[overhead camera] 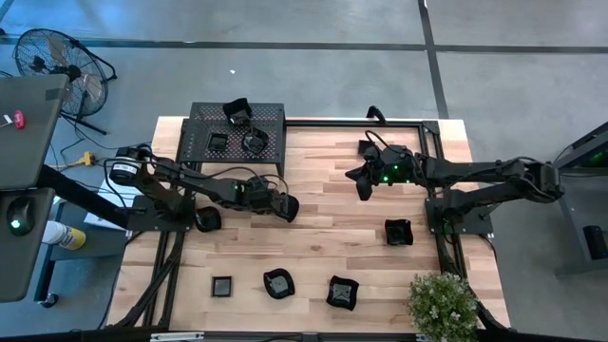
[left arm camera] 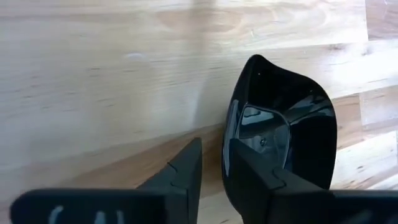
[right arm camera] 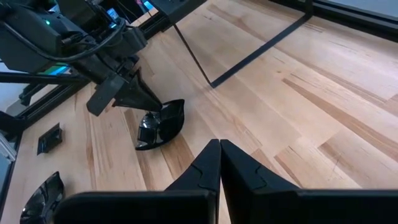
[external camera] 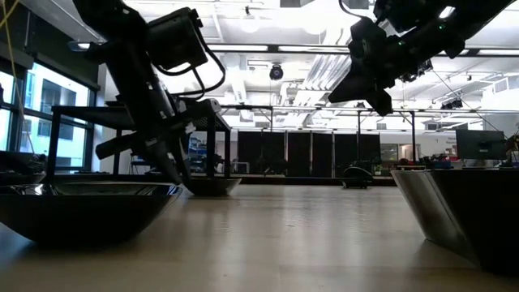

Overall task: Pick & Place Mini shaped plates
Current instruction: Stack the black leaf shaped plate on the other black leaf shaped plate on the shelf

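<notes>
rack [overhead camera: 237, 142]: three mini shaped plates placed | table [overhead camera: 323, 237]: six plates left | left gripper [overhead camera: 288, 208]: fingers straddle rim of plate [left arm camera: 283, 134], grip uncertain | right gripper [overhead camera: 364, 186]: closed, empty, hovering

The bench [overhead camera: 323, 204] is pale, smooth wood planking with visible grain. On it, the mini shaped plates [left arm camera: 280, 134] look glossy black, mirroring light. At the bench's far edge, the rack [overhead camera: 204, 133] is matt black perforated metal.

Grey floor [overhead camera: 313, 24], standing fan [overhead camera: 59, 59], ceiling lights [external camera: 251, 23].
</notes>
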